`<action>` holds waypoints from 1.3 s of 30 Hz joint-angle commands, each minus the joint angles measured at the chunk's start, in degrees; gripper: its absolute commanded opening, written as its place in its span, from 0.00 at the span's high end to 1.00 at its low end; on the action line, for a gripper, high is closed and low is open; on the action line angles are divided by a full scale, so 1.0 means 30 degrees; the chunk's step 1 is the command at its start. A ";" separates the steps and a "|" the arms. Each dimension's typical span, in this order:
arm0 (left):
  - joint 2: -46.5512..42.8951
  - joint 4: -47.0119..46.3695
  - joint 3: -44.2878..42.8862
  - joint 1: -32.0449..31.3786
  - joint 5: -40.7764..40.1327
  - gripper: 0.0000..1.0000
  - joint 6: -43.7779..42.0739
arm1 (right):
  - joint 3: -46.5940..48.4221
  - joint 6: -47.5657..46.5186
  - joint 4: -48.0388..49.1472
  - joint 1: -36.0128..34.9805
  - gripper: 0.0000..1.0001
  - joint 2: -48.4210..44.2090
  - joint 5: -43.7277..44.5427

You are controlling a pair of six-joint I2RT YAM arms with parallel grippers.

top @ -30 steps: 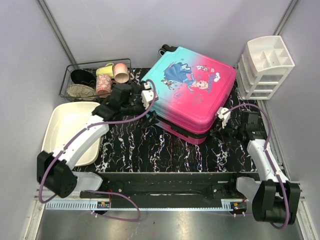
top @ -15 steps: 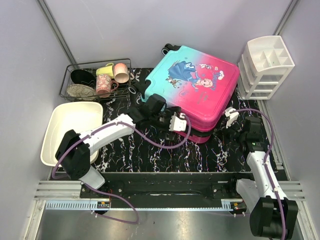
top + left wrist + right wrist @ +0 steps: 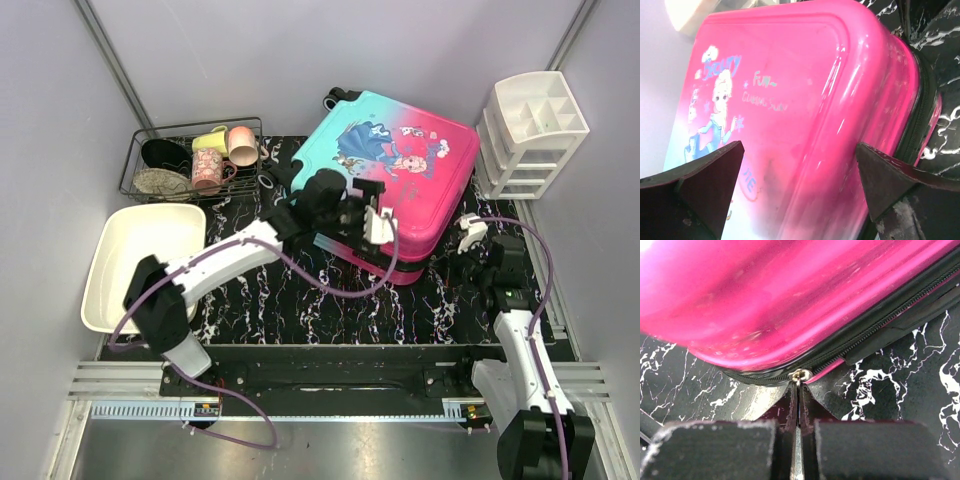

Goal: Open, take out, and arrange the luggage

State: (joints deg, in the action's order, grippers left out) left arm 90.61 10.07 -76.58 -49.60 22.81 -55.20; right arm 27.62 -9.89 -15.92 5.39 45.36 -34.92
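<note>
The luggage (image 3: 392,170), a closed teal-to-pink hard-shell suitcase with a princess print, lies flat at the back middle of the black marbled table. My left gripper (image 3: 372,215) is open and empty over its near pink edge. In the left wrist view the pink lid (image 3: 805,100) fills the space between the spread fingers (image 3: 700,190). My right gripper (image 3: 468,232) is at the suitcase's right near corner. In the right wrist view it (image 3: 798,396) is shut on the metal zipper pull (image 3: 800,375) of the black zipper (image 3: 875,327).
A wire basket (image 3: 150,135) with cups and bowls stands at the back left. A white tub (image 3: 140,262) lies at the left. A white drawer organizer (image 3: 530,135) stands at the right, close to the suitcase.
My left arm has swung from the suitcase's left corner to its near pink edge. My right gripper has shifted slightly right along the right corner.
</note>
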 commanded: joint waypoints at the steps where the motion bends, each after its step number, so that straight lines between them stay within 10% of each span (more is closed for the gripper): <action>1: 0.2749 -0.4029 -0.2388 0.0012 -0.2914 0.01 0.0733 | 0.0579 0.2356 0.2259 -0.0126 1.00 -0.1673 -0.1309; 19: 0.5452 -0.2799 -0.5323 -0.0399 -0.3618 0.06 0.4448 | -0.0299 0.7223 0.2933 -0.4161 1.00 -0.2438 -0.0404; 26: 0.5336 -0.1860 -0.5735 0.0127 -0.2712 0.04 0.9223 | -0.0705 0.7692 0.7057 -0.8089 1.00 -0.0620 0.5502; 39: -0.4001 -0.1336 0.1199 0.5691 -0.3648 0.01 2.0474 | 0.0988 0.6288 0.9618 -1.1371 1.00 0.2951 0.9375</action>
State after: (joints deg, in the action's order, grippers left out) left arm 89.91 5.80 -78.26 -36.95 15.90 -7.22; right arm 24.73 11.73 2.39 -24.14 52.21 -12.38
